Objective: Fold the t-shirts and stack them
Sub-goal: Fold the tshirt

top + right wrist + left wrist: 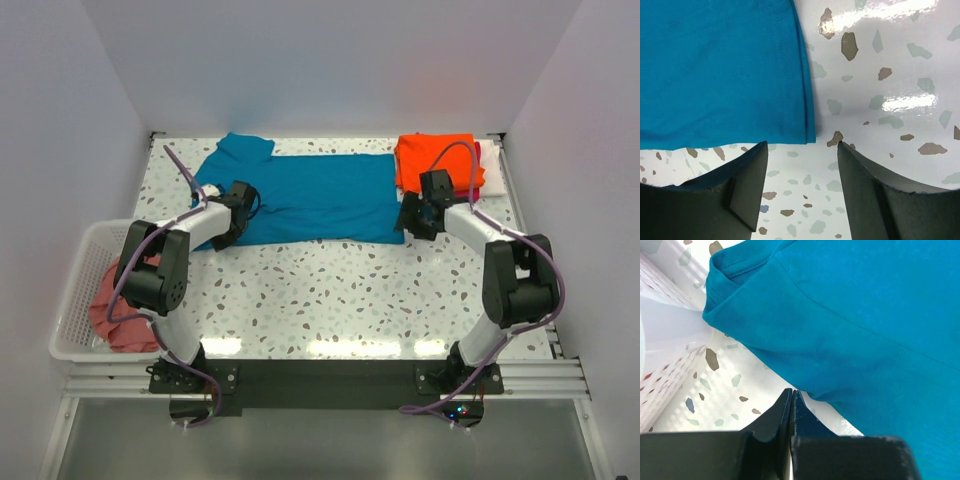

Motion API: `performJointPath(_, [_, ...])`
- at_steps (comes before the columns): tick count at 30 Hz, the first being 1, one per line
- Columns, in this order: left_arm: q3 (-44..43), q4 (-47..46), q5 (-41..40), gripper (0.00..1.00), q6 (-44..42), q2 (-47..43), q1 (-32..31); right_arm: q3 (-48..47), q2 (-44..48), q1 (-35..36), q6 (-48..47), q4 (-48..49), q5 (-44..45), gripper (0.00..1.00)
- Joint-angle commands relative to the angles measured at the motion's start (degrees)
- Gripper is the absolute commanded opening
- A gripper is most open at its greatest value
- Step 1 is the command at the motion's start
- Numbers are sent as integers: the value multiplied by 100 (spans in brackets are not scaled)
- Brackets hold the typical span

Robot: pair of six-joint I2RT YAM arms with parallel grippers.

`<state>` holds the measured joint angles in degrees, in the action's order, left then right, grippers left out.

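Note:
The teal-blue t-shirt (310,195) lies flat, folded lengthwise, across the back of the table. My left gripper (228,232) is at its near left edge. In the left wrist view it (791,394) is shut with nothing between the fingers, the tips just short of the shirt's hem (840,340). My right gripper (408,225) is open over the table at the shirt's near right corner (807,135), which lies just beyond its tips (802,146). The orange t-shirt (435,160) lies folded at the back right, a magenta edge (478,160) showing under it. The salmon-pink t-shirt (115,305) is bunched in the basket.
The white lattice basket (72,300) stands off the table's left edge, and its wall (662,375) shows close beside my left gripper. White walls close in the back and sides. Speckled tabletop (340,300) stretches in front of the shirt.

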<state>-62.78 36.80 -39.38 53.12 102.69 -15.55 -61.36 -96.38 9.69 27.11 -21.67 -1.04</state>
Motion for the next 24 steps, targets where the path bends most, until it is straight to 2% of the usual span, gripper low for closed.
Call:
performJointPath(1, [-6, -217, -44, 0, -65, -189, -27, -191, -170, 120, 57, 49, 51, 62])
performJointPath(13, [-94, -217, 35, 0, -83, -101, -27, -446, -768, 577, 84, -153, 736, 51])
performJointPath(15, [-85, -225, 53, 0, -83, -109, -27, -508, -864, 639, 66, -223, 824, 35])
performJointPath(17, [-85, -208, 53, 0, -92, -144, -18, -500, -865, 630, 49, -267, 929, 12])
performJointPath(18, [-50, -208, 53, 0, -100, -162, -27, -482, -822, 639, 40, -328, 939, 6])
performJointPath(20, [-32, -208, 70, 0, -109, -223, -27, -456, -734, 613, -22, -417, 1088, 0])
performJointPath(24, [81, -199, 140, 0, -144, -399, -36, -263, -103, 490, -57, -557, 1106, 0])
